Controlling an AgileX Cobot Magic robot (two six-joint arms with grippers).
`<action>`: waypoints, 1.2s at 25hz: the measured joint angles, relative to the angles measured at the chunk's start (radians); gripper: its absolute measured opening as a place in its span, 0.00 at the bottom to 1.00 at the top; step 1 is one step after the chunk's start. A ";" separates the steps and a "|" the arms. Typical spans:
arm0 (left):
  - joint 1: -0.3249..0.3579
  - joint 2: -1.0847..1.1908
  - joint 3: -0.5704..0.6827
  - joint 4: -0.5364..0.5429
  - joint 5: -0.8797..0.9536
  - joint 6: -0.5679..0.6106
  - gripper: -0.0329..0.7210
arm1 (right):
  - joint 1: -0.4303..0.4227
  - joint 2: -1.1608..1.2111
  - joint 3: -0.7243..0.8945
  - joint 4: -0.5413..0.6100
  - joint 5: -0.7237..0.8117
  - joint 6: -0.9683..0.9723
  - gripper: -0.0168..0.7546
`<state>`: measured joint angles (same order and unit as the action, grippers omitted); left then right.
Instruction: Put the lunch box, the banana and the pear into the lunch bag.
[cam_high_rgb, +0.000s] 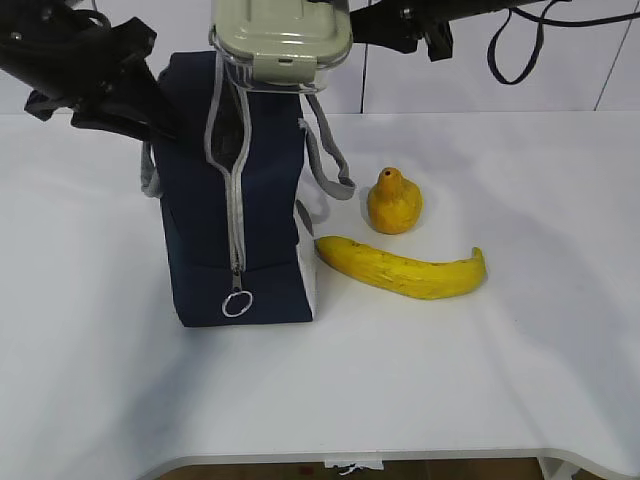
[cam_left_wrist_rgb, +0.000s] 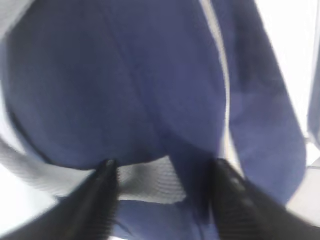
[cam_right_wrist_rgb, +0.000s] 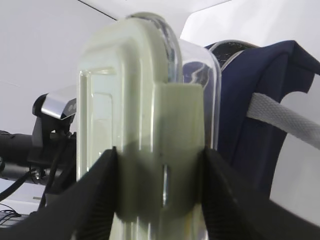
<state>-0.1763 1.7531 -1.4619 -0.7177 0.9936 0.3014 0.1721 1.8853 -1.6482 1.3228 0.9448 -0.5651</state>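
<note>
Up top, over the mouth of the big navy-blue cloth lunch bag (cam_high_rgb: 235, 200), sits the small lunch box (cam_high_rgb: 283, 38) w/ pale green lid and clear base. Right gripper (cam_right_wrist_rgb: 160, 165) is clamped on it; its 2 black fingers (cam_right_wrist_rgb: 97, 200) press the box's sides, one each side of the green clip. Bag is just behind the box in the right wrist view.

Left gripper (cam_left_wrist_rgb: 162, 175) is right up against the bag's blue cloth, a grey strap (cam_left_wrist_rgb: 145, 182) between its black fingers (cam_left_wrist_rgb: 102, 195). Can't tell if it's pinching the strap or just around it.

Bag stands upright on the white table (cam_high_rgb: 500, 380), zip part open, ring pull (cam_high_rgb: 238, 303) low down. Squat yellow-orange pear (cam_high_rgb: 394, 202) sits right of the bag; long curved yellow banana (cam_high_rgb: 405, 268) lies in front of the pear, near but not touching. White wall behind.
</note>
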 joint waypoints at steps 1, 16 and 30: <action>0.000 0.000 -0.002 0.005 0.000 0.015 0.18 | 0.000 0.002 0.000 0.002 0.000 0.000 0.49; 0.000 0.000 -0.003 0.007 0.016 0.043 0.06 | 0.088 0.099 0.000 0.032 -0.003 0.000 0.49; 0.014 0.000 -0.003 -0.001 0.042 0.043 0.06 | 0.085 0.156 -0.001 -0.122 -0.194 0.000 0.49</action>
<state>-0.1621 1.7531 -1.4653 -0.7192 1.0354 0.3448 0.2570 2.0411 -1.6496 1.2009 0.7510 -0.5651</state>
